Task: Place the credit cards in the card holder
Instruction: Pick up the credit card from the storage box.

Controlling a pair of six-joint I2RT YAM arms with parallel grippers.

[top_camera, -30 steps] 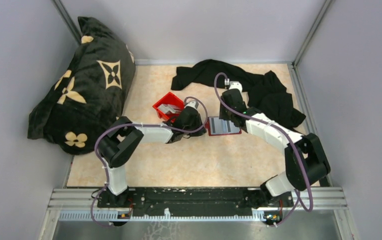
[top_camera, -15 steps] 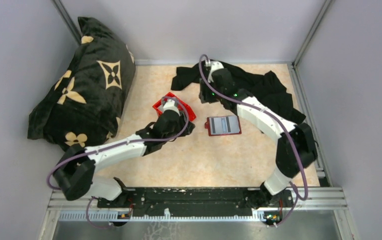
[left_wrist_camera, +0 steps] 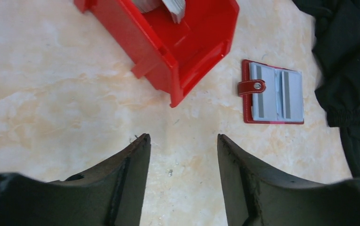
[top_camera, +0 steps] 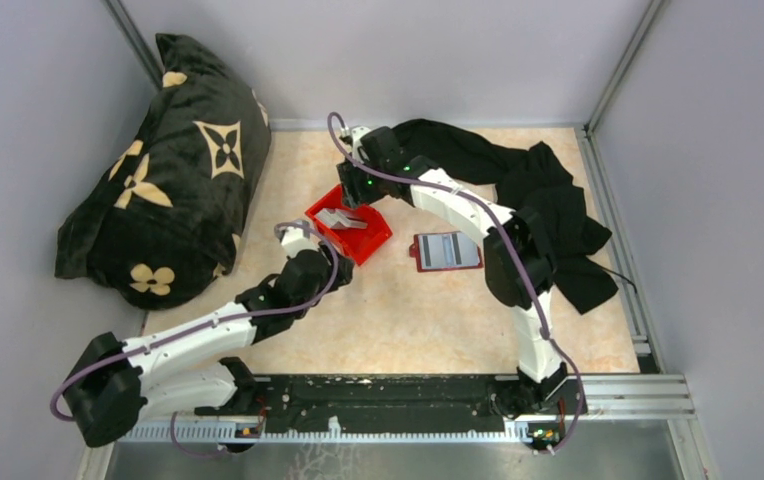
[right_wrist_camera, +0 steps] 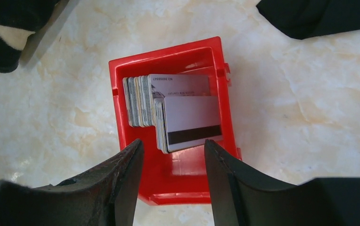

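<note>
the right hand [right_wrist_camera: 172, 143] hangs over the red bin [right_wrist_camera: 118, 120], its two fingers spread wide with nothing between them; in the right wrist view the bin sits straight below the gap. the credit cards [right_wrist_camera: 180, 115] are inside that bin, a stack standing on edge along one side and leaning over, the outermost one face out with a dark magnetic stripe showing. the card holder [left_wrist_camera: 274, 94] lies unfolded and flat on the tabletop [top_camera: 408, 320], just beside the bin and apart from it, pale grey pockets facing up and its snap tab pointing toward the bin. whether any card is already in a pocket cannot be told. the left hand [left_wrist_camera: 183, 137] is near the bin's nearer corner over bare tabletop, fingers apart and gripping nothing, with both bin and card holder ahead of it. a black cloth [top_camera: 548, 200] is heaped on the far right, close to the card holder, and a dark cushion with pale flower shapes [top_camera: 168, 170] rests at the far left
</note>
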